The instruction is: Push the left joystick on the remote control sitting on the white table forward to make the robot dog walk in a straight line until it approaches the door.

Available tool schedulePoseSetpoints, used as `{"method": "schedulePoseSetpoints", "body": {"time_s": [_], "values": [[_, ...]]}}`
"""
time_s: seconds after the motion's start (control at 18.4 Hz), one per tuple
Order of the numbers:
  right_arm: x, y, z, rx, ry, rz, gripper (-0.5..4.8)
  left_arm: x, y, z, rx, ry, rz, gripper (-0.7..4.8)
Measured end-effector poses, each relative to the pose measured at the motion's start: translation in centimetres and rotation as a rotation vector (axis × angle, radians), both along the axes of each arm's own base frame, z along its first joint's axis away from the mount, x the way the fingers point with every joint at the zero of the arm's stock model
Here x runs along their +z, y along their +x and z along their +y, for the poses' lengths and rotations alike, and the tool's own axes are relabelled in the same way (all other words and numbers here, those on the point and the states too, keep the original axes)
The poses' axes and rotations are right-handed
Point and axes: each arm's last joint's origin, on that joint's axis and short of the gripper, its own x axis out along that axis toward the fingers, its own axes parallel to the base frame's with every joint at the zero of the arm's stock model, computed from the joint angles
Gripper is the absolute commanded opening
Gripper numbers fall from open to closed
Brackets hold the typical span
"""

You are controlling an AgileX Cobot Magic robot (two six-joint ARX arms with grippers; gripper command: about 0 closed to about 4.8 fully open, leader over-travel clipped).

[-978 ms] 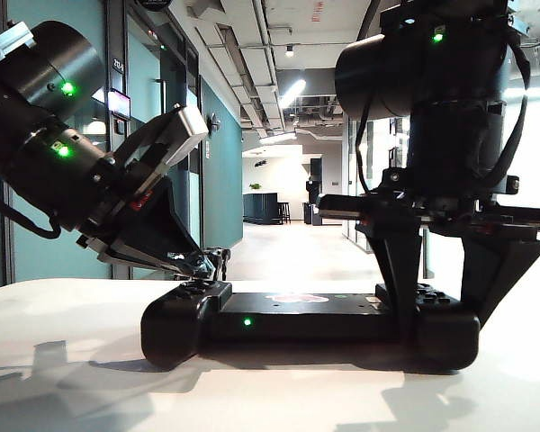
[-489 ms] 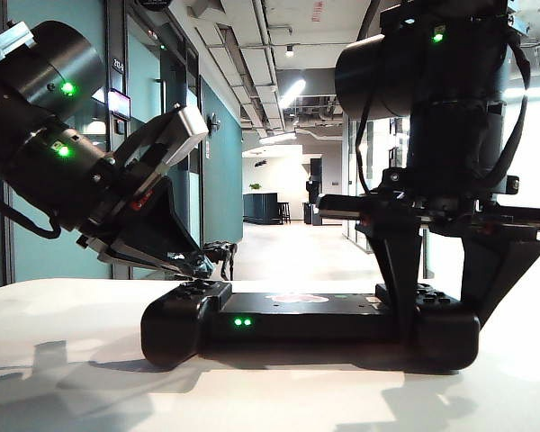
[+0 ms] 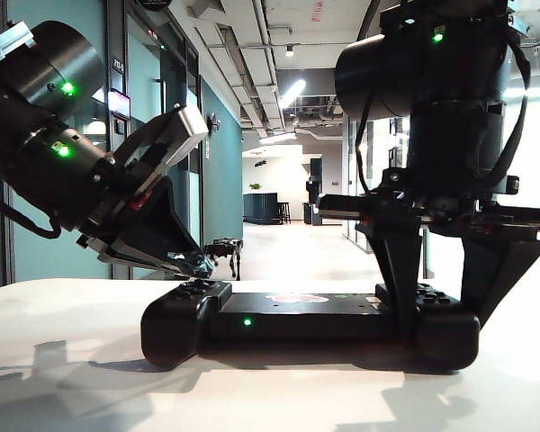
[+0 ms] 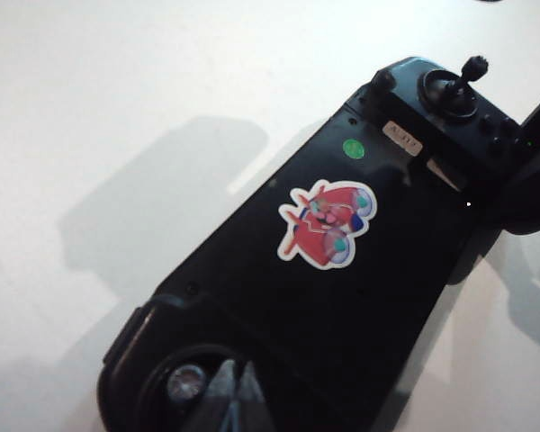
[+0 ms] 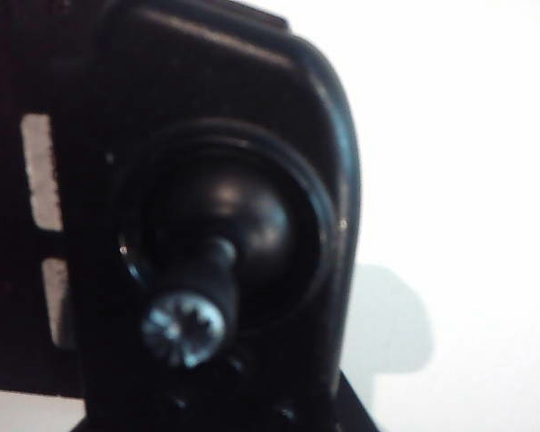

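Left end effector (image 3: 198,264) angled down, fingertips (image 4: 237,396) pressed together right at the left joystick (image 4: 187,382) of the remote control (image 3: 297,317) on the white surface (image 3: 63,360). Right end effector (image 3: 443,310) clamped astride the remote control's other handle. Robot dog (image 3: 227,251) standing in the corridor beyond.

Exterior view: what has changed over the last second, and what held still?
The robot dog has walked rightward along the corridor floor, out from behind the left gripper tip. Both arms, the right gripper straddling the remote control, and the controller itself stayed put on the white table.
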Motion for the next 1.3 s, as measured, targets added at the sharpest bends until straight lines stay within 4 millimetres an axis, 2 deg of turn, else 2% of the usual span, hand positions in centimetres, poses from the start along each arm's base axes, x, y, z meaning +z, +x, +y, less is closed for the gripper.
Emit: {"method": "schedulePoseSetpoints", "body": {"time_s": [1.3], "values": [[0.0,0.01,-0.01,-0.001,0.0,0.0,1.06,0.09,0.08,-0.05,0.0,-0.006,-0.013,-0.05]]}}
